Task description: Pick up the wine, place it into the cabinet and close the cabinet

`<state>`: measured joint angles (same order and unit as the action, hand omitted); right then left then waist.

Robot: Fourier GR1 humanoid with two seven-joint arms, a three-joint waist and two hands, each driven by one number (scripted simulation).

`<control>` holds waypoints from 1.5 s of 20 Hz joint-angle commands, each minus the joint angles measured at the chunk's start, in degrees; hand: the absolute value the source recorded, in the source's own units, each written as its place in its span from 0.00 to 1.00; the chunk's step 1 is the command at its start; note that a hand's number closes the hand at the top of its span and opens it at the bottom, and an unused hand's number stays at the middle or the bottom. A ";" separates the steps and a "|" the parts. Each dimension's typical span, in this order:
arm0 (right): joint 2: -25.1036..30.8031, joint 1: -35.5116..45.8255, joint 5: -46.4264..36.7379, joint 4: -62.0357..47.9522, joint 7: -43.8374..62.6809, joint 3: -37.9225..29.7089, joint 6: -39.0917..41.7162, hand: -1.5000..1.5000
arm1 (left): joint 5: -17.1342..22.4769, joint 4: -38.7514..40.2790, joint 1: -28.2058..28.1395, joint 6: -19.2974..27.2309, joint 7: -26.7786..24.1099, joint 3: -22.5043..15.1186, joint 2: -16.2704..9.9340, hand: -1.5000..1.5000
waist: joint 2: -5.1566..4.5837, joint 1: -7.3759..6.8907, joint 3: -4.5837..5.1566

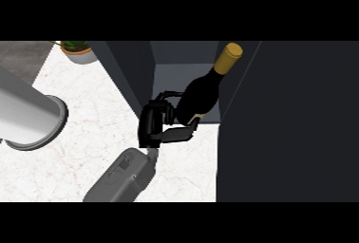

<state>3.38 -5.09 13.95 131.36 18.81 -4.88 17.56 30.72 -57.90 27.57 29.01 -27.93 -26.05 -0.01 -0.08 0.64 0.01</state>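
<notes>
The black left hand (155, 124) has its fingers curled round the base of the dark glass wine bottle with a gold foil top (204, 90), tilted into the dark open cabinet (184, 78) above the white marble worktop (84, 137).

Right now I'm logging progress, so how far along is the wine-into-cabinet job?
Done: the dark wine bottle with the gold cap is off the white marble counter, gripped low on its body by the black left hand. In hand: it is held tilted at the open front of the dark cabinet, over the grey shelf. Left: setting it down inside, releasing it, and closing the door. The right hand is not in view.
</notes>
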 commanded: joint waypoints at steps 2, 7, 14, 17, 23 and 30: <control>-2.18 -2.41 -1.61 1.76 0.53 2.10 -1.31 0.00 | -1.95 1.06 -1.27 -2.73 1.03 3.05 -0.15 1.00 | 0.11 -0.40 -0.01; -0.93 -0.57 -1.69 -0.05 0.01 1.47 -0.37 0.00 | 9.24 8.03 0.48 -2.45 -8.29 -0.62 0.01 1.00 | -0.01 0.04 0.01; 0.58 0.28 0.42 -2.10 -0.71 -0.89 0.97 0.00 | 17.65 19.05 7.58 -9.76 -13.34 -0.71 0.01 1.00 | -0.13 0.58 0.02; -2.50 -0.80 -4.05 -0.55 -1.53 4.01 -0.47 0.00 | 15.36 21.84 8.82 -13.15 -10.71 3.01 0.01 1.00 | -0.08 0.28 0.02; -0.85 -0.86 -0.12 -0.93 -1.41 0.63 0.59 0.00 | 21.90 27.15 14.89 -13.49 -12.05 -0.87 0.01 1.00 | -0.19 0.87 0.02; -0.13 3.22 1.48 -3.82 -0.13 -0.10 -0.11 0.00 | 27.49 33.41 21.88 -15.08 -13.38 -0.88 0.01 1.00 | -0.48 1.59 0.04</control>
<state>2.59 -3.88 14.11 129.14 18.51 -4.00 17.35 55.65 -28.73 45.54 15.83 -40.52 -27.03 0.00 -0.39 1.79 0.04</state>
